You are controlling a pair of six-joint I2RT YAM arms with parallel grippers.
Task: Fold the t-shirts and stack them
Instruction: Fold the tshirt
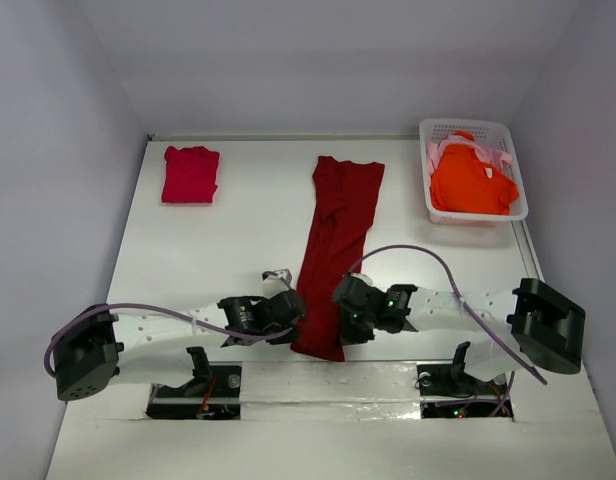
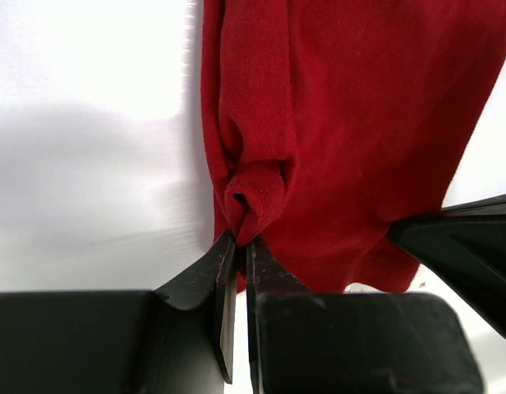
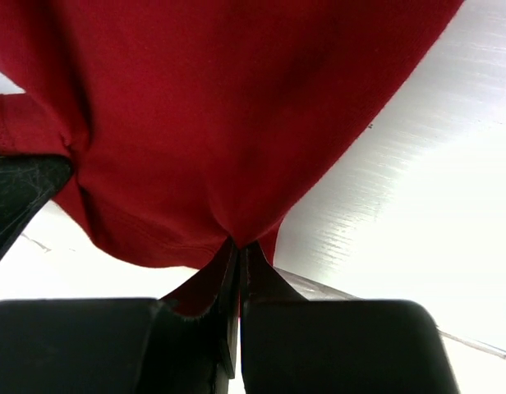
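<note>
On the white table (image 1: pixel 228 260) the dark red t-shirt (image 1: pixel 340 215) lies as a narrow strip, its long axis running from the near edge toward the far side. Its near hem sits between the arms. The left end effector (image 2: pixel 239 246) is clenched on the hem's left corner and the right end effector (image 3: pixel 236 250) on its right, with the rest of the cloth ahead of both.

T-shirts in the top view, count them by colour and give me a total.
Dark red shirt: 1
Crimson-pink shirt: 1
Orange shirt: 1
Pale pink shirt: 1
Total: 4
</note>
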